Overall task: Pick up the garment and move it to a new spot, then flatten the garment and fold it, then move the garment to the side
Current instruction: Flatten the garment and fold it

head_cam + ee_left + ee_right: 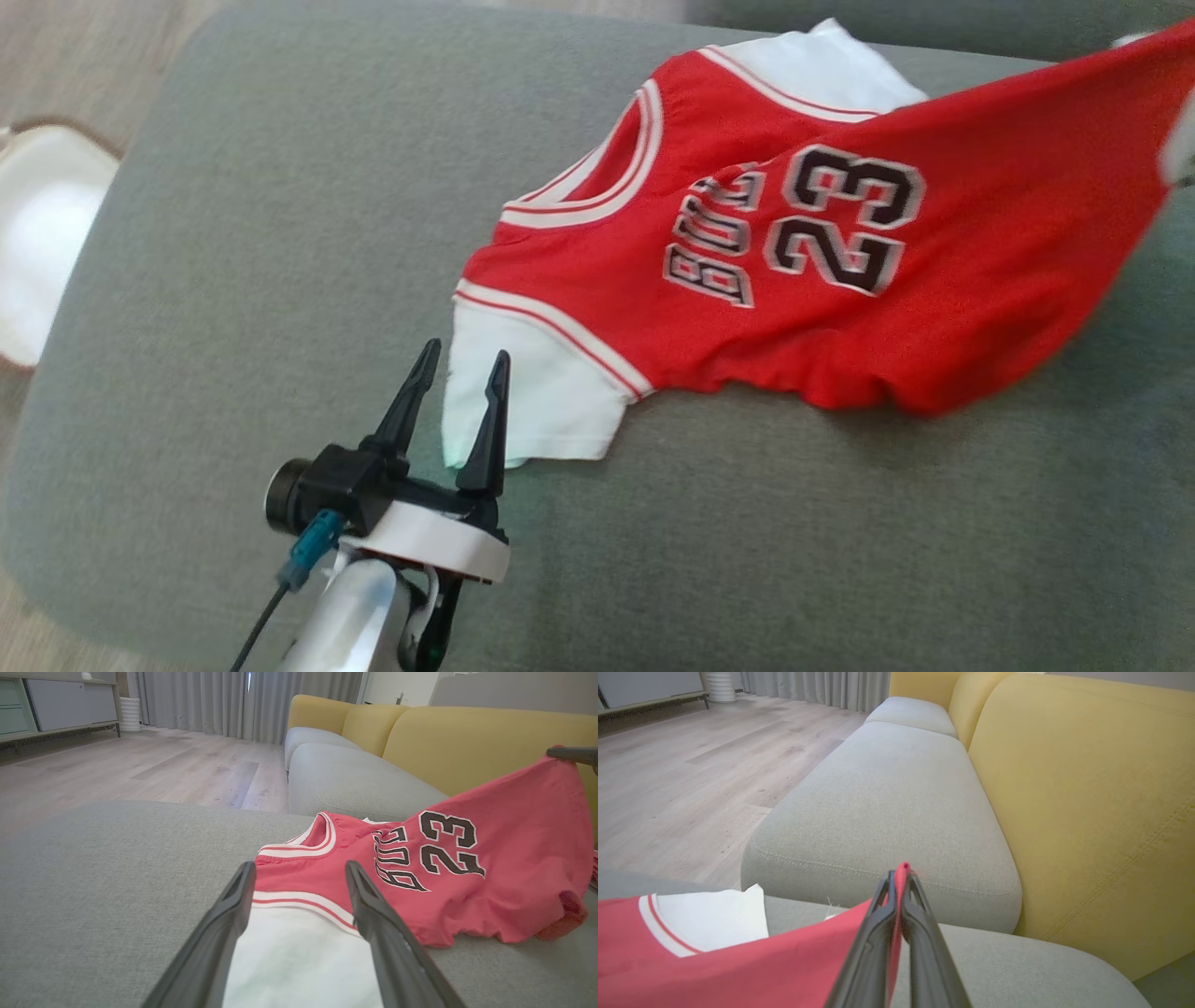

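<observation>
The garment, a red jersey with white sleeves and a black 23, lies spread across the grey cushion. Most of it rests on the fabric, but one hem corner is raised off the cushion at its right end. The right gripper has its fingers pinched tight on that corner, with a tip of red cloth poking past them. Over the cushion's near part the left gripper hovers with fingers wide and empty. The nearer white sleeve lies between their tips, though I cannot tell whether they touch it. Behind the cushion is a yellow backrest, and wooden floor lies off its left side.

This looks like the flattening step, with one end secured. The next move probably calls for the right fingers to open and let the corner drop onto the cushion, while the left ones stay open.
</observation>
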Robot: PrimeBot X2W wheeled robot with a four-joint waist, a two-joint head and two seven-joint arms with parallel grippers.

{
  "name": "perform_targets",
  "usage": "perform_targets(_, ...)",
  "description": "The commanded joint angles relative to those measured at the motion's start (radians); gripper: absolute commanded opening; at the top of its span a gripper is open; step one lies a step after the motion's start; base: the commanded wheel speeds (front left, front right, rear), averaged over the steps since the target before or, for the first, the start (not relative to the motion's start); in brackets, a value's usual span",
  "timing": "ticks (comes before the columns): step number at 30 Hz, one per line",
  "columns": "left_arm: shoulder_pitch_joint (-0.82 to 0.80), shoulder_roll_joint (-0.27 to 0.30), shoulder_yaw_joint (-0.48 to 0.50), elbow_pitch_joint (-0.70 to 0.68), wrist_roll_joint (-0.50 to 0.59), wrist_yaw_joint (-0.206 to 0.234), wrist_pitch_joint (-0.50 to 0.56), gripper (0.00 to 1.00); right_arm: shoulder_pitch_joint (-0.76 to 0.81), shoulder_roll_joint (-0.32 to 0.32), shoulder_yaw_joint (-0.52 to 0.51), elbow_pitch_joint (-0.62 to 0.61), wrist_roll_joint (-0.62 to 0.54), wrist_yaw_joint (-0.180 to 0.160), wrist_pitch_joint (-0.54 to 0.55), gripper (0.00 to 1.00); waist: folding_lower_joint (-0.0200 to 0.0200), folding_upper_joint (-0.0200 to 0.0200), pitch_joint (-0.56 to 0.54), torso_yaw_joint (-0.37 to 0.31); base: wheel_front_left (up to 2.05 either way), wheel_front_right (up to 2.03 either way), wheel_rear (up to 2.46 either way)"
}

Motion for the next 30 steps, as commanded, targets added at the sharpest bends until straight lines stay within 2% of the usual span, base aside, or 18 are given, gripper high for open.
perform_targets(1, -0.039, 0.003, 0.026, -0.029, -0.003, -0.003, -0.012, 1.00, -0.052, -0.023, -0.008, -0.030, -0.008, -0.001, -0.007, 0.00, 0.0000, 0.0000, 0.014, 0.025, 0.00, 0.00, 0.00)
perform_targets(3, -0.046, 0.001, 0.019, -0.031, -0.007, -0.006, -0.012, 1.00, -0.071, -0.057, -0.055, -0.035, -0.030, -0.001, -0.017, 0.00, 0.0000, 0.0000, 0.031, 0.052, 0.00, 0.00, 0.00)
perform_targets(8, -0.058, -0.001, 0.005, -0.036, -0.016, -0.010, -0.012, 1.00, -0.106, -0.091, -0.114, -0.070, -0.114, -0.001, -0.040, 0.00, 0.0000, 0.0000, 0.068, 0.094, 0.00, 0.00, 0.00)
perform_targets(9, -0.061, -0.002, 0.004, -0.037, -0.020, -0.010, -0.012, 1.00, -0.111, -0.095, -0.125, -0.078, -0.136, -0.001, -0.040, 0.79, 0.0000, 0.0000, 0.075, 0.100, 0.00, 0.00, 0.00)
perform_targets(10, -0.062, -0.002, 0.003, -0.038, -0.023, -0.010, -0.012, 1.00, -0.115, -0.094, -0.142, -0.081, -0.153, -0.001, -0.036, 1.00, 0.0000, 0.0000, 0.079, 0.104, 0.00, 0.00, 0.00)
perform_targets(14, -0.065, -0.003, 0.004, -0.039, -0.027, -0.008, -0.012, 1.00, -0.115, -0.066, -0.203, -0.105, -0.213, -0.001, -0.068, 1.00, 0.0000, 0.0000, 0.082, 0.106, 0.00, 0.00, 0.00)
perform_targets(19, -0.066, -0.003, 0.026, -0.037, -0.022, 0.001, -0.012, 1.00, -0.074, 0.010, -0.231, -0.097, -0.272, -0.001, -0.122, 1.00, 0.0000, 0.0000, 0.057, 0.072, 0.00, 0.00, 0.00)
perform_targets(23, -0.061, -0.003, 0.052, -0.038, -0.013, 0.003, -0.012, 1.00, -0.050, 0.079, -0.239, -0.079, -0.260, -0.001, -0.174, 1.00, 0.0000, 0.0000, 0.020, 0.029, 0.00, 0.00, 0.00)
perform_targets(29, -0.033, 0.000, 0.086, -0.039, 0.000, 0.005, -0.012, 1.00, 0.020, 0.204, -0.173, -0.099, -0.175, -0.001, -0.205, 1.00, 0.0000, 0.0000, -0.048, -0.046, 0.00, 0.00, 0.00)
perform_targets(30, -0.033, 0.000, 0.086, -0.039, 0.000, 0.005, -0.012, 1.00, 0.020, 0.204, -0.173, -0.099, -0.175, -0.001, -0.205, 1.00, 0.0000, 0.0000, -0.048, -0.046, 0.00, 0.00, 0.00)
